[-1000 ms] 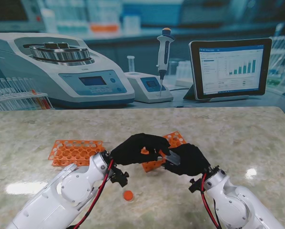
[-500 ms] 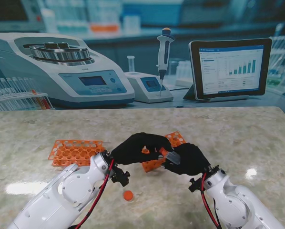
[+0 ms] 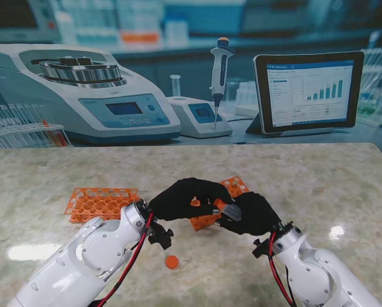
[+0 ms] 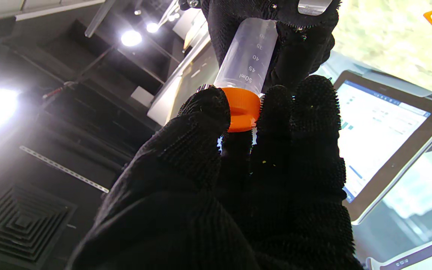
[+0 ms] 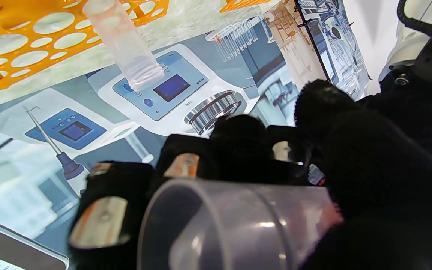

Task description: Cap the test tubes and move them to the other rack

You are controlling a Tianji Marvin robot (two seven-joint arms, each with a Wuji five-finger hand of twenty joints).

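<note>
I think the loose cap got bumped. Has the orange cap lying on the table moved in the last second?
No. The loose orange cap lies where it did, equally near the table's front edge.

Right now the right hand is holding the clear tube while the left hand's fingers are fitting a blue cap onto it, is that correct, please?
Not quite: the cap is orange, not blue, as the left wrist view shows. The rest holds: the right hand holds the clear tube and the left hand fits the cap with its fingers.

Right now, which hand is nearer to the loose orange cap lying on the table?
Left. The left hand hovers just beyond the loose orange cap, its wrist beside it. The right hand, holding the test tube, is farther to the right.
</note>
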